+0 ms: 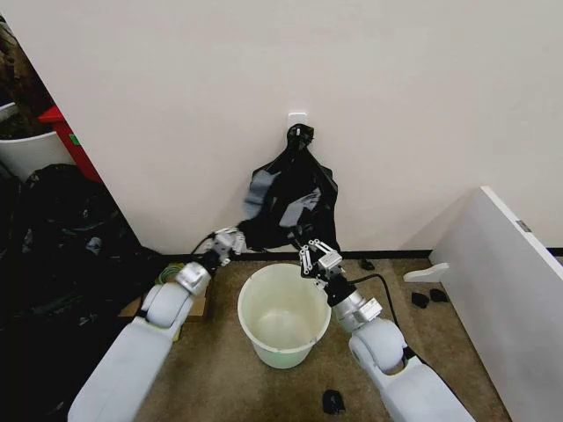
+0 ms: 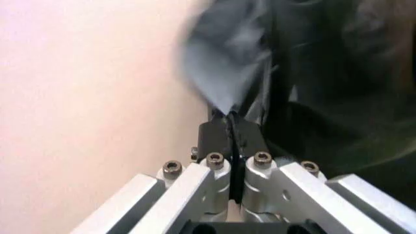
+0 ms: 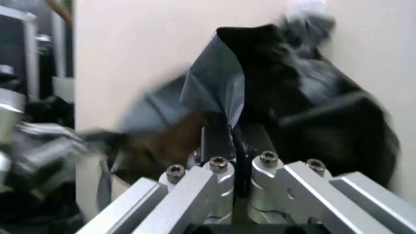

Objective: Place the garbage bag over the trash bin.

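Observation:
The trash bin, a cream-white round bucket, stands open on the carpet between my two arms. Just behind it the glossy black garbage bag is hanging by its bunched top from the wall. My left gripper is shut on the bag's lower left edge, above the bin's far left rim. My right gripper is shut on its lower right edge, above the far right rim. The left wrist view has thin plastic pinched between the left gripper's tips. The right wrist view has a fold of bag clamped in the right gripper.
A heap of black bags fills the floor at the left, with a white tub and a red piece behind it. A white board leans at the right. Small dark scraps lie on the carpet.

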You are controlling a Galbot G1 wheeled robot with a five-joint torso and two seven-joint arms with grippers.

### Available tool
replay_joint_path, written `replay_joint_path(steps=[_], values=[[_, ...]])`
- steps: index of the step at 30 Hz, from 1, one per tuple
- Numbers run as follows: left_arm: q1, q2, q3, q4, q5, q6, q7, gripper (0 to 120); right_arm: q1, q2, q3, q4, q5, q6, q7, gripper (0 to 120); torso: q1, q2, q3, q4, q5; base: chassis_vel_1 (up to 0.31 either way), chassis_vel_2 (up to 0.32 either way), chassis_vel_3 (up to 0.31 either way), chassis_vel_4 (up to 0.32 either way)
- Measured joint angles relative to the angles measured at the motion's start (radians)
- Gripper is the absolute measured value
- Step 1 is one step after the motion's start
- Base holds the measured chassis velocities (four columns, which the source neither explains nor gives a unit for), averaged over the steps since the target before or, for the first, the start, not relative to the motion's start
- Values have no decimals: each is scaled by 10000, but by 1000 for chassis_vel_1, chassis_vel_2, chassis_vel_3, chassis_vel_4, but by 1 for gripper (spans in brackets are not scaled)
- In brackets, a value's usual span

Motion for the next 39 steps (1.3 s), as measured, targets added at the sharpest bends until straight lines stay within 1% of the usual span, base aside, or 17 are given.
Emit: replay_joint_path(steps=[1,3,4,6,8,9,15,17,18,21,23,24,26,27,29,34,39], values=[[0,0,0,0,0,0,0,0,0,0,0,0,0,0,0,0,0,0,0,0,0,0,0,0,0],[685,-172,-318,-627,-534,38,-525,0,-563,-221,-186,532,248,-464,691,0,0,1,-2,-5,3,0,0,0,0],[1030,-245,-459,-937,-781,24,-643,0,-915,-307,-265,836,369,-681,1008,0,0,1,-2,-15,-1,0,0,0,0],[1191,-271,-526,-1091,-878,8,-682,0,-1075,-340,-302,978,439,-778,1146,0,0,1,-2,-16,-3,0,0,0,0],[1672,-306,-766,-1554,-1034,-38,-751,0,-1592,-405,-416,1466,685,-1022,1498,0,-1,2,-2,-10,4,0,0,0,0],[1994,-292,-941,-1866,-989,-95,-750,0,-2013,-418,-461,1794,805,-1104,1609,0,0,2,-2,-8,0,0,0,0,0],[2637,-173,-1323,-2366,-545,-255,-747,0,-2969,-417,-460,2412,727,-955,1447,0,0,2,-2,-9,2,0,0,0,0],[2897,-143,-1475,-2650,-520,-409,-736,0,-3487,-398,-320,2632,422,-293,755,0,-1,2,-2,-9,2,0,0,0,0],[2897,-143,-1475,-2650,-520,-409,-736,0,-3487,-398,-320,2632,422,-293,755,0,-1,2,-2,-9,2,0,0,0,0],[2992,-186,-1513,-3046,-942,-658,-554,0,-3743,-341,31,2923,147,664,-326,0,0,2,-1,-10,2,0,0,0,0],[3004,-195,-1523,-3119,-1063,-713,-470,0,-3750,-339,84,3014,150,779,-474,0,0,2,-1,-11,2,0,0,0,0],[3080,-248,-1620,-3354,-1450,-878,-145,0,-3692,-352,192,3267,232,987,-804,0,0,2,-1,-12,2,0,0,0,0],[3112,-265,-1663,-3430,-1580,-933,-17,0,-3648,-368,221,3347,279,1018,-882,0,0,2,-1,-10,2,0,0,0,0],[3152,-289,-1719,-3543,-1781,-1002,181,0,-3579,-391,270,3477,344,1057,-974,0,0,2,0,-6,3,0,0,0,0],[3174,-320,-1764,-3731,-2161,-1057,566,0,-3512,-412,381,3778,474,1078,-1050,0,1,2,0,-9,2,0,0,0,0],[3224,-436,-1756,-3828,-2231,-982,669,0,-3366,-428,399,3830,633,1003,-1025,0,1,2,0,-10,2,0,0,0,0],[3497,-675,-1423,-3697,-2160,-843,572,0,-3049,-424,381,3276,654,920,-900,0,1,2,1,-9,3,0,0,0,0]])
